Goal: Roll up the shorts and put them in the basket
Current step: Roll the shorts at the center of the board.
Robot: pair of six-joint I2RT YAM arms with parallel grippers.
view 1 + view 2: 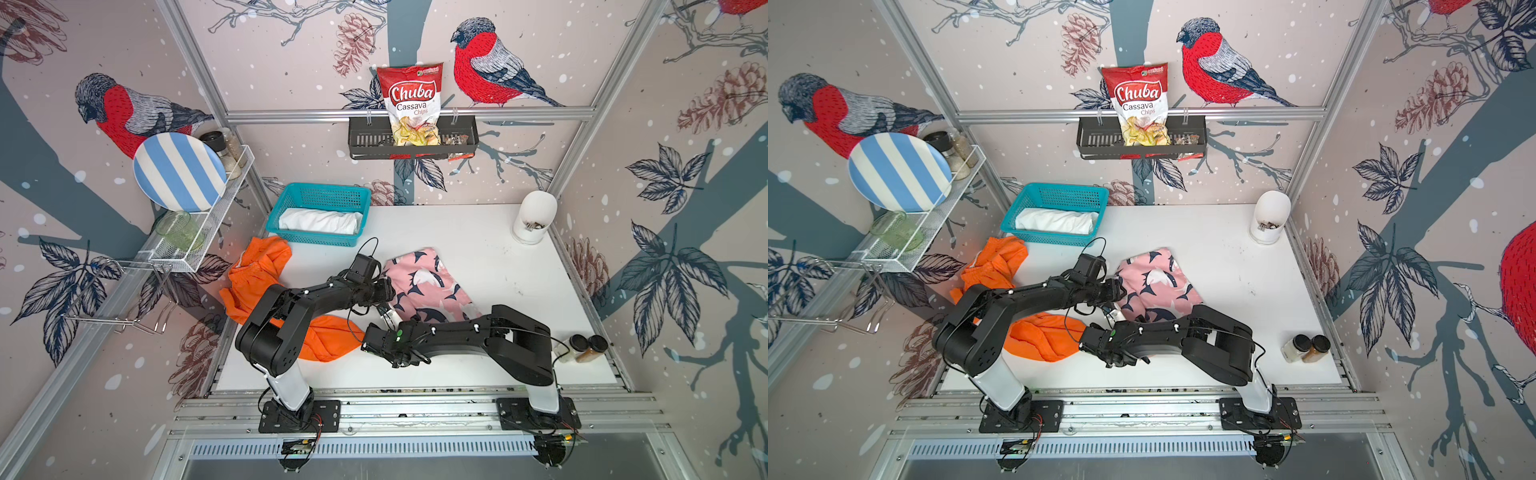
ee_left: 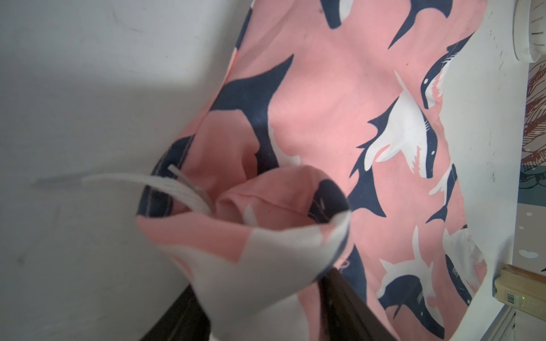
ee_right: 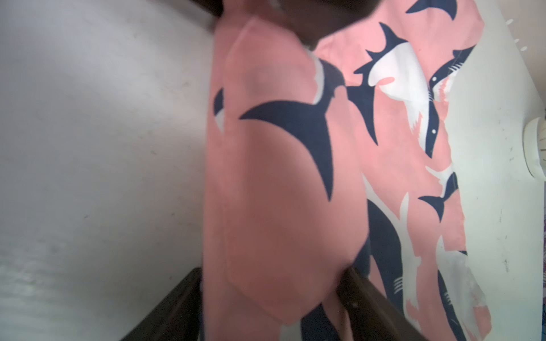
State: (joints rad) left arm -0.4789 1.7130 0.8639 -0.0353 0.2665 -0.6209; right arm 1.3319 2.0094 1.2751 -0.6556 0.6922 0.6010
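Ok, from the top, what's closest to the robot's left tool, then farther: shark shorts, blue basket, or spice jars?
In a top view:
1. Shark shorts: touching the left tool, mid-table.
2. Blue basket: back left.
3. Spice jars: front right edge.

The left arm (image 1: 291, 305) and the right arm (image 1: 505, 338) are showing matte black, angular link housings dotted with small white screw heads. Each is ending in a white lower column (image 1: 291, 386) on a black, screw-fastened base plate (image 1: 300, 415). Thin black cables (image 1: 371, 245) are looping at the wrists. A boxy black camera module (image 1: 365, 266) is riding on the left arm, a green dot (image 1: 399, 333) is glowing on the right, and the left gripper (image 2: 260, 283) is presenting dark, flat-sided fingers (image 2: 351, 298).
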